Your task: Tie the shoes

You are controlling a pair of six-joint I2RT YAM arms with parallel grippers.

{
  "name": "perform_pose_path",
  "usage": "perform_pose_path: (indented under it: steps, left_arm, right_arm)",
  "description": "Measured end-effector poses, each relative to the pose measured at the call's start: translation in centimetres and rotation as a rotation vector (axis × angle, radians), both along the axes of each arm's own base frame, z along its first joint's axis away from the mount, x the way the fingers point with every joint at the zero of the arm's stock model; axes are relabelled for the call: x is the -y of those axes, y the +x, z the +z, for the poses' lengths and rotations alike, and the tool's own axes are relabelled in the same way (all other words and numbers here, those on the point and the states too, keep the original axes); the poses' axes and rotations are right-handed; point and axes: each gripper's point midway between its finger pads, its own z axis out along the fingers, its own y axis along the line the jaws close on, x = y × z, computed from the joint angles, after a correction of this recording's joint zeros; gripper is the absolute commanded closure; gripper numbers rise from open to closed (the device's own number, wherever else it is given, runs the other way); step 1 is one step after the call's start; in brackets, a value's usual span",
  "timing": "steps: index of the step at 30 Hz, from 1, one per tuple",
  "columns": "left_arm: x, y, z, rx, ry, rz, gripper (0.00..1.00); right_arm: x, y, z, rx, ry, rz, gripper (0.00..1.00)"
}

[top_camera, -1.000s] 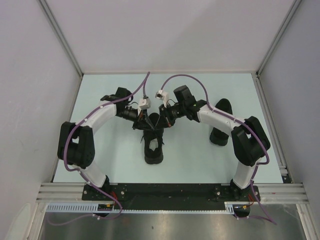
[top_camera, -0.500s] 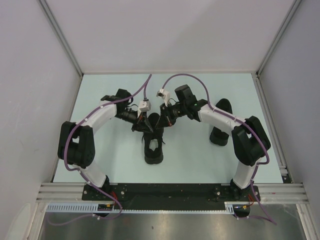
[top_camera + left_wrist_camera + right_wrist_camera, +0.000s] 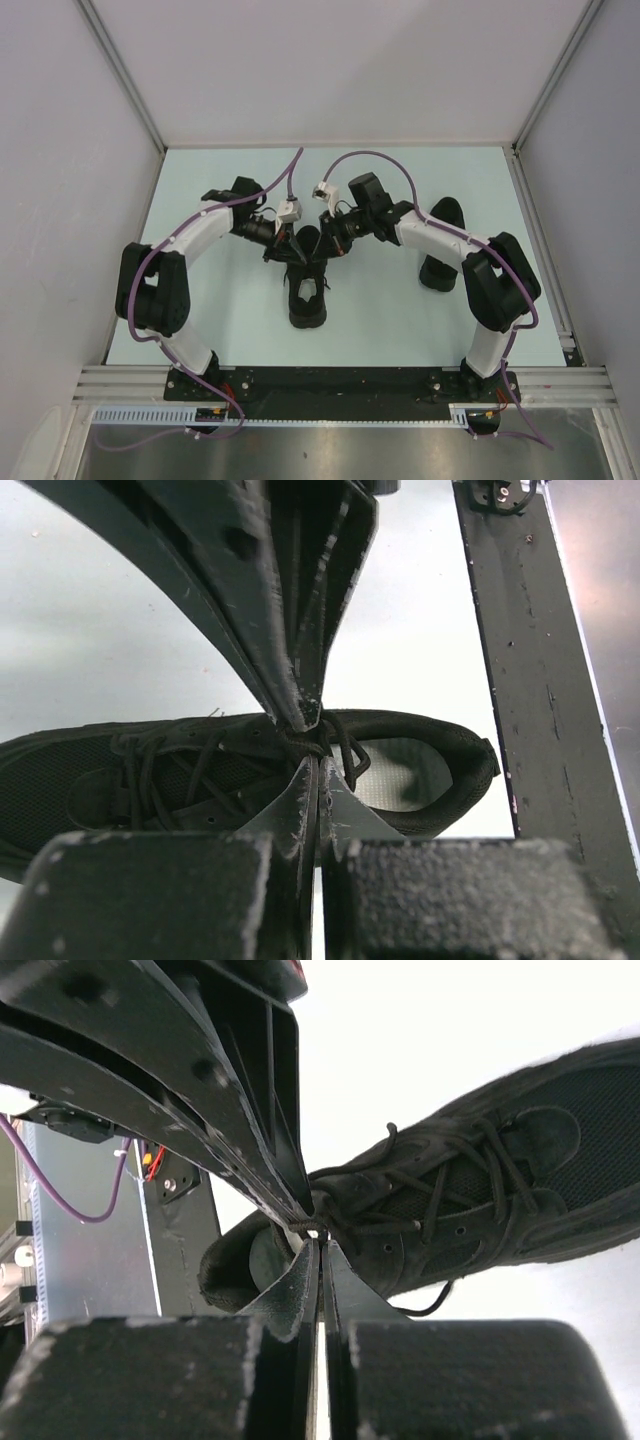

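No text, label, brand or number reads legibly in any view. Black sneaker (image 3: 70, 780): no brand mark can be made out on the upper or insole. White cable connector (image 3: 289, 210) near the left wrist: any marking is too small to read.

All-black sneaker (image 3: 60, 790), black laces (image 3: 140, 765), pale grey insole (image 3: 395, 775), on my pale green desk (image 3: 230, 310); my arms (image 3: 200, 232) white and black, cables (image 3: 372, 152) purple.

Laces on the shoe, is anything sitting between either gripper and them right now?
Nothing visible. The left gripper and right gripper are both shut with their tips right at the laces on top of the shoe, each seemingly pinching a strand.
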Motion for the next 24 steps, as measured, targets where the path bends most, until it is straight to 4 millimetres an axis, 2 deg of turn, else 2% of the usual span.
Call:
perform_pose_path:
  steps: [3, 4, 10, 16, 18, 20, 24]
  left_arm:
    - [0.0, 0.2, 0.2, 0.008, -0.003, 0.0, 1.0]
    - [0.1, 0.3, 0.3, 0.012, -0.004, 0.0, 1.0]
    - [0.1, 0.4, 0.5, 0.02, -0.006, 0.0, 1.0]
    - [0.0, 0.7, 0.4, 0.013, -0.004, 0.004, 1.0]
    - [0.1, 0.8, 0.3, 0.007, -0.002, 0.004, 1.0]
    - [0.1, 0.9, 0.1, 0.003, -0.001, 0.004, 1.0]
    - [0.0, 0.8, 0.0, -0.008, 0.0, 0.0, 1.0]
  right_arm:
    - [0.3, -0.3, -0.5, -0.004, -0.014, 0.007, 0.66]
    - [0.4, -0.4, -0.7, -0.008, -0.021, 0.008, 0.65]
    - [0.9, -0.6, -1.2, -0.016, -0.038, 0.011, 0.65]
    - [1.5, -0.3, 0.0, 0.003, -0.026, -0.003, 0.64]
    - [1.8, -0.4, 0.3, 0.006, -0.027, -0.005, 0.61]
    - [2.0, -0.3, 0.6, 0.015, -0.026, -0.008, 0.53]
    - [2.0, 0.3, 0.8, 0.041, -0.021, -0.018, 0.51]
